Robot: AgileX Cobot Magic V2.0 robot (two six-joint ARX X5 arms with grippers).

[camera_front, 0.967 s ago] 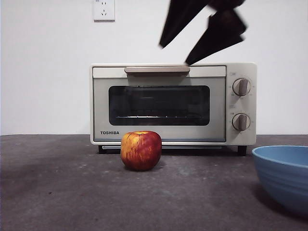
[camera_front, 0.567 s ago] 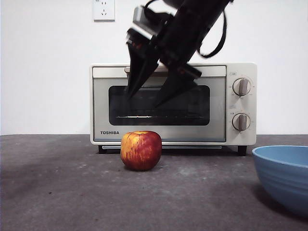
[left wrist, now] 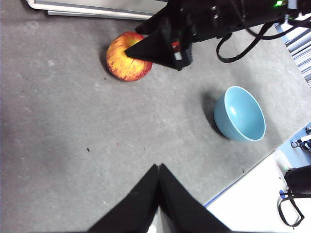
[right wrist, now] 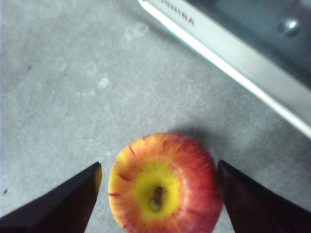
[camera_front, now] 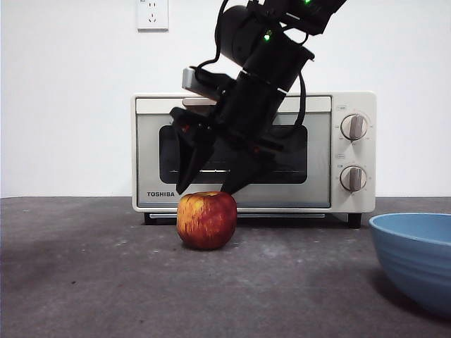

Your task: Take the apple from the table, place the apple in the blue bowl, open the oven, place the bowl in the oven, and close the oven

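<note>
The red and yellow apple (camera_front: pixel 206 220) (right wrist: pixel 164 184) (left wrist: pixel 128 63) stands on the dark grey table (camera_front: pixel 106 282) just in front of the cream oven (camera_front: pixel 254 151), whose door is closed. My right gripper (camera_front: pixel 206 191) (right wrist: pixel 158 172) hangs open directly over the apple, one jaw on each side, tips level with its top and not touching it. The blue bowl (camera_front: pixel 416 257) (left wrist: pixel 240 114) stands empty to the right. My left gripper (left wrist: pixel 159 167) is shut with nothing in it, high above the table's near part.
A wall socket (camera_front: pixel 152 14) sits on the white wall behind the oven. The oven's two knobs (camera_front: pixel 353 127) are at its right side. In the left wrist view the table's edge (left wrist: pixel 243 187) runs past the bowl, with a white surface beyond.
The right arm has come down and to the left, from above the oven's top to just over the apple, jaws still spread. Apple, bowl and oven have not moved.
</note>
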